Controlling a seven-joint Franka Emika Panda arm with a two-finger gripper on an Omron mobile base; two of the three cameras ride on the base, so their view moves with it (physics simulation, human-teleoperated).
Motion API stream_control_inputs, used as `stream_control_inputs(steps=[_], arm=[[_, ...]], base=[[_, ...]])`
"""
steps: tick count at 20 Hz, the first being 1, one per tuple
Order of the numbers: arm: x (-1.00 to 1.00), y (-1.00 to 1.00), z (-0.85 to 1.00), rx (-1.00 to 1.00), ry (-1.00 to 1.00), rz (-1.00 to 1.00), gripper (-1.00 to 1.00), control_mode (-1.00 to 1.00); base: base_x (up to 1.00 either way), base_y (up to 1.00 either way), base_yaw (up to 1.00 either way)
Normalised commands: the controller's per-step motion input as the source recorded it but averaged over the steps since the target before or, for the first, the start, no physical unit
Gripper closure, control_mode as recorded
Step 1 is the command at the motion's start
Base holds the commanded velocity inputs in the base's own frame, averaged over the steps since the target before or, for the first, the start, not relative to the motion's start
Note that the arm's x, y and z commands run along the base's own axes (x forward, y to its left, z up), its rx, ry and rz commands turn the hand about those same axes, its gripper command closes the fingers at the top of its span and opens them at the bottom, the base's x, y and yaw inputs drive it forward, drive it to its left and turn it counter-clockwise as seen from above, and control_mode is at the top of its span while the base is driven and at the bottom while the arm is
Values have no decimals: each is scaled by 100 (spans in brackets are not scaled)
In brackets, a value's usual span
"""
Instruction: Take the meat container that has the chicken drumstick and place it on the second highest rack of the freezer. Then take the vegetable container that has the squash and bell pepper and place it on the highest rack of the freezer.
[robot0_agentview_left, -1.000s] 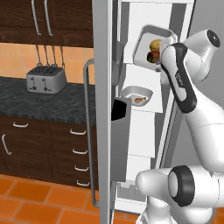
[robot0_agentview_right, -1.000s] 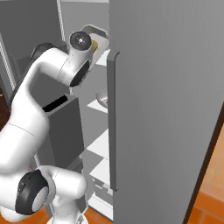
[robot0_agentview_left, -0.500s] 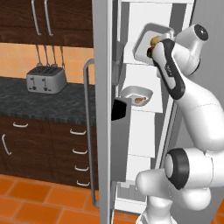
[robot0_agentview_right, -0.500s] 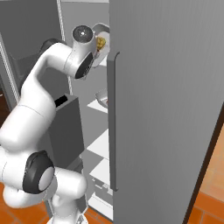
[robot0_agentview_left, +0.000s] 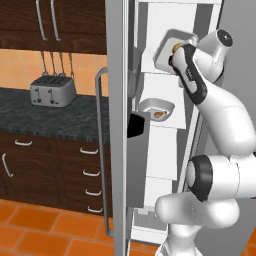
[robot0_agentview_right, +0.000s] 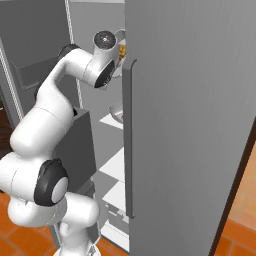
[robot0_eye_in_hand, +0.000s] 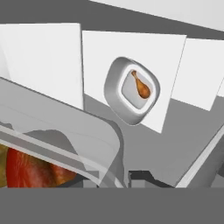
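Observation:
The freezer (robot0_agentview_left: 120, 75) stands open. My gripper (robot0_agentview_left: 175, 56) is high inside it, shut on the rim of the vegetable container (robot0_agentview_left: 172, 45), which tilts steeply just above the highest rack (robot0_agentview_left: 161, 73). In the hand view this clear container (robot0_eye_in_hand: 65, 135) lies close at the lower left with the red bell pepper (robot0_eye_in_hand: 30, 171) inside. A bit of the yellow squash (robot0_agentview_right: 121, 50) shows past the door edge. One shelf lower, the meat container (robot0_agentview_left: 157, 108) sits on the second highest rack (robot0_agentview_left: 165, 122) with the chicken drumstick (robot0_eye_in_hand: 141, 85) in it.
The freezer's left door (robot0_agentview_left: 117, 165) with its long handle (robot0_agentview_left: 102, 150) stands open beside the arm, and a dark bin (robot0_agentview_left: 137, 150) hangs on it. The right door (robot0_agentview_right: 190, 125) is close on the other side. A toaster (robot0_agentview_left: 51, 91) sits on the dark counter at left.
The arm has reached further into the freezer, carrying the held container deeper near the top shelf. The meat container has stayed put.

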Motion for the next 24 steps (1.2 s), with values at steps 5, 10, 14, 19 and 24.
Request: stream_control_inputs(steps=[5,10,14,19,24], arm=[[43,1,-8,-3,0,0,100,-100],[53,0,-9,-2,0,0,100,-100],[63,0,-19,-1,1,0,100,-100],[64,0,-23,0,4,0,100,-100],[62,0,-16,0,3,0,100,-100]], base=[[0,0,0],[0,0,0],[0,0,0],[0,0,0],[0,0,0]])
